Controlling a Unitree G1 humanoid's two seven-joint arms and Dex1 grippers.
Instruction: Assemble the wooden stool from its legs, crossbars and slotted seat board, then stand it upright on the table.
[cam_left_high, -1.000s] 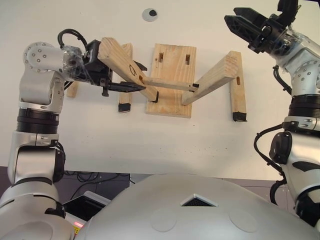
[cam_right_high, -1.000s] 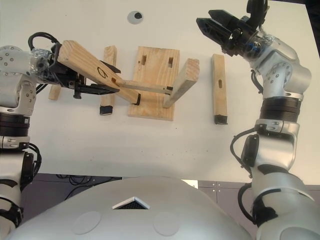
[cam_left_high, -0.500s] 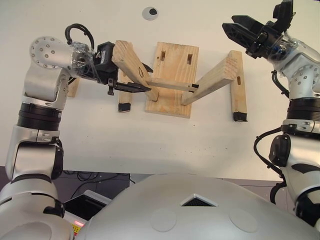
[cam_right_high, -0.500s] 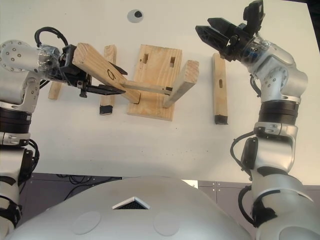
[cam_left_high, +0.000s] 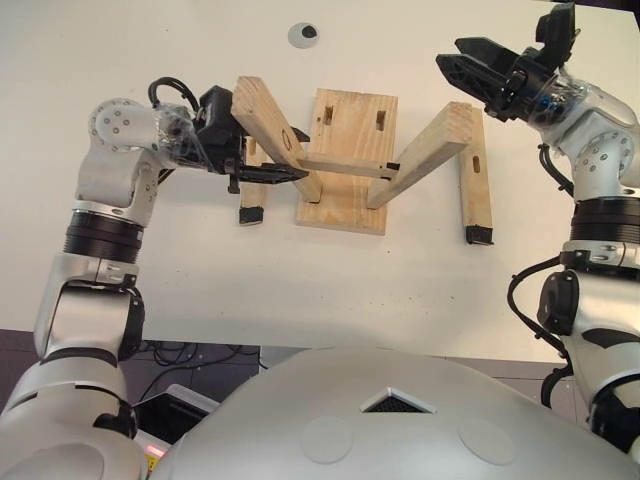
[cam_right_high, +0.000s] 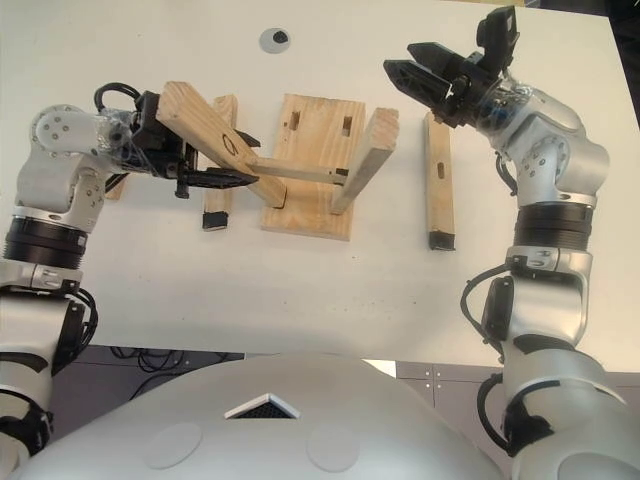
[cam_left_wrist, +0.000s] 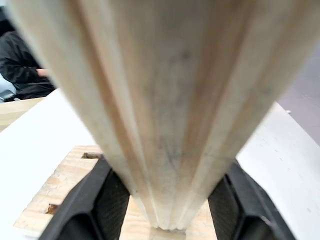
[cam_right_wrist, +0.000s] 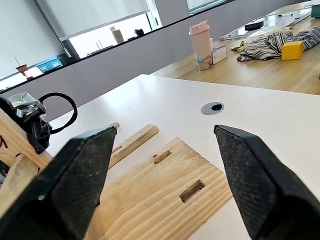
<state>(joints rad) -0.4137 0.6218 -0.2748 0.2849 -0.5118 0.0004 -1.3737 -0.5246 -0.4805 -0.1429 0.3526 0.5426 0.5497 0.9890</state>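
Left fingers carried leg rightward, right wrist view adds pink cup

I have my left claw just left of the seat board, clamped on a tilted leg, elbow bent. My right claw hovers off the board's far right corner, jaws spread wide.

The white table is brightly and evenly lit from overhead, so the wooden pieces lying on it throw only short, soft shadows at their edges. Across the room a shaded window glows pale, brighter than the grey wall beneath it.
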